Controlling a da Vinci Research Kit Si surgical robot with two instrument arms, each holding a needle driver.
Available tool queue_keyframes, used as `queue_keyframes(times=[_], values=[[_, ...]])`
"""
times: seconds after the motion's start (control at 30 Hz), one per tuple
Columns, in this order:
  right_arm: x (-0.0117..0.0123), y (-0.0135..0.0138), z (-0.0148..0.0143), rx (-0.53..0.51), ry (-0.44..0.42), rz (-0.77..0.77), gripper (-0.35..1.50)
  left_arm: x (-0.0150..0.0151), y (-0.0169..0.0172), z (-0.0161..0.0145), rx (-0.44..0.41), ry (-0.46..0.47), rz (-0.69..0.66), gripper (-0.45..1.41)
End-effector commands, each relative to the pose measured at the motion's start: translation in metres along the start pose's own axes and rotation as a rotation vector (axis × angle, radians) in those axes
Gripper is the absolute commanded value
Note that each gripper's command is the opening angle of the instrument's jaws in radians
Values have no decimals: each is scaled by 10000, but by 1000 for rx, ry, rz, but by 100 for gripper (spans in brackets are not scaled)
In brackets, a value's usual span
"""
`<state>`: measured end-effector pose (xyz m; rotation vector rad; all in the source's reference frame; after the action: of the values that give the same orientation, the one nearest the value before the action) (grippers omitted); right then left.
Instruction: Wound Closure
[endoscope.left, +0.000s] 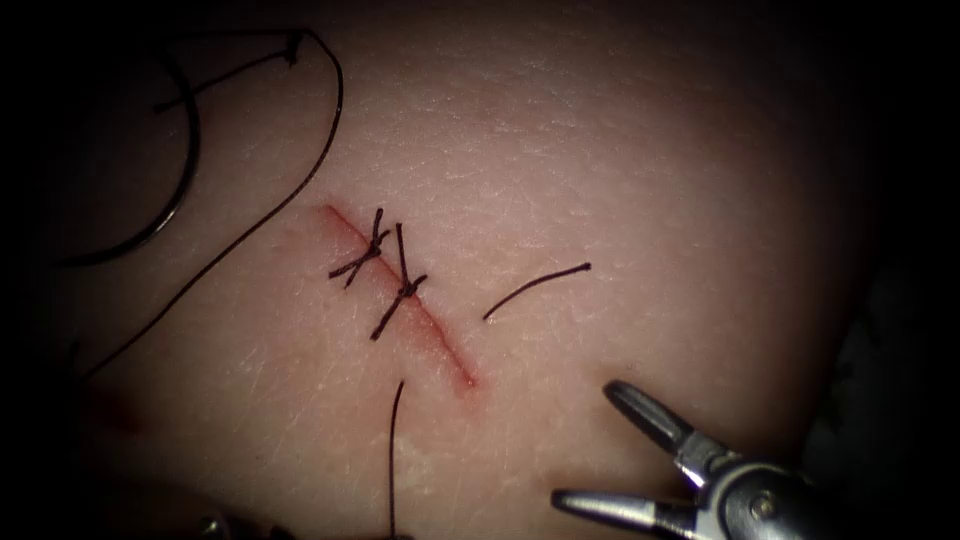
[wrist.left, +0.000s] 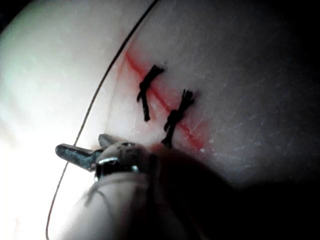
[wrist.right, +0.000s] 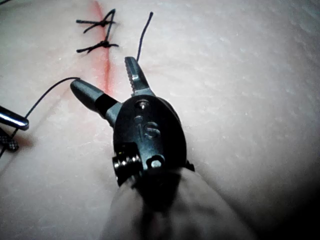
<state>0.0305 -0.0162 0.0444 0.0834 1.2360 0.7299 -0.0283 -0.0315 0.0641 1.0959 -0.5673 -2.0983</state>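
Note:
The cut (endoscope.left: 400, 298) runs slantwise across the tissue (endoscope.left: 620, 170), with two knotted stitches (endoscope.left: 385, 272) over its upper half. The curved needle (endoscope.left: 186, 185) lies free on the tissue far left of the cut, held by neither tool. Its long thread (endoscope.left: 318, 165) loops around there. My right tool (endoscope.left: 585, 445) stands open right of the cut's lower end, holding nothing; its jaws (wrist.right: 107, 77) point toward the cut (wrist.right: 107, 67). My left tool (wrist.left: 79, 143) is open below the stitches (wrist.left: 160, 107), and the thread (wrist.left: 95, 102) runs past its tip.
A short cut end of thread (endoscope.left: 536, 287) lies loose right of the cut. Another strand (endoscope.left: 393, 450) runs from near the cut's lower end down out of the picture. A red smear (endoscope.left: 115, 410) marks the tissue at the lower left.

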Motion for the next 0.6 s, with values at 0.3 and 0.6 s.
queue_keyframes(times=[0.3, 0.6], values=[[-7, -7, 13, 9, 5, 1, 138, 17, 10, 3, -2, 11, 2, 56], [-10, -8, 15, 12, 8, -2, 138, 26, 9, 0, -13, 21, -7, -45]])
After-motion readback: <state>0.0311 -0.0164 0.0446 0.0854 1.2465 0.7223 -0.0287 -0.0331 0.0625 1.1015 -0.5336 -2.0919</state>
